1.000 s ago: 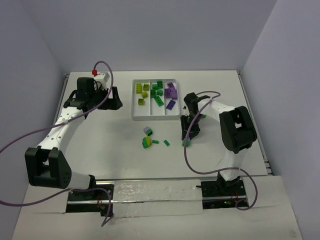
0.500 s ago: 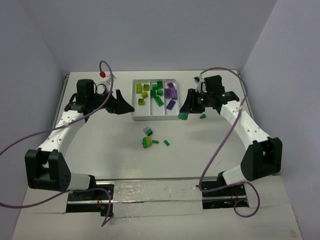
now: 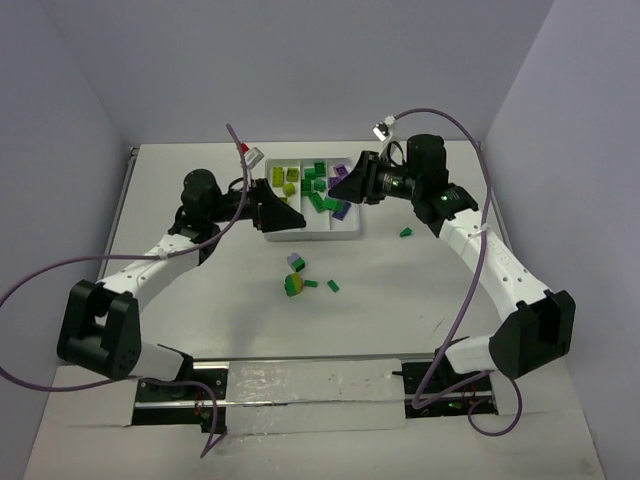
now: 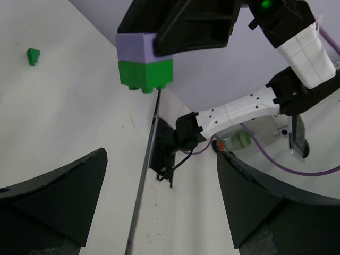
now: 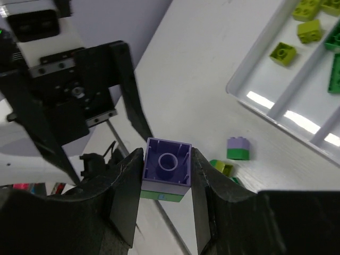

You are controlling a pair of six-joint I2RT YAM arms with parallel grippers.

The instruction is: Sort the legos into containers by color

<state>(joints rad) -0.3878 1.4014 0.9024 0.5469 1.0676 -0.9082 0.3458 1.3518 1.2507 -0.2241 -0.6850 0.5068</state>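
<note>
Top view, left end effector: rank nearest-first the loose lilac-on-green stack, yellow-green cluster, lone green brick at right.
From the left end effector:
1. lilac-on-green stack, directly below it in view.
2. yellow-green cluster, just beneath that stack.
3. lone green brick, far right.

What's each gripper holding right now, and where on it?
The right gripper is shut on a stacked lilac-and-green lego, pinching its two opposite side faces. The left gripper is open, holding nothing.
</note>
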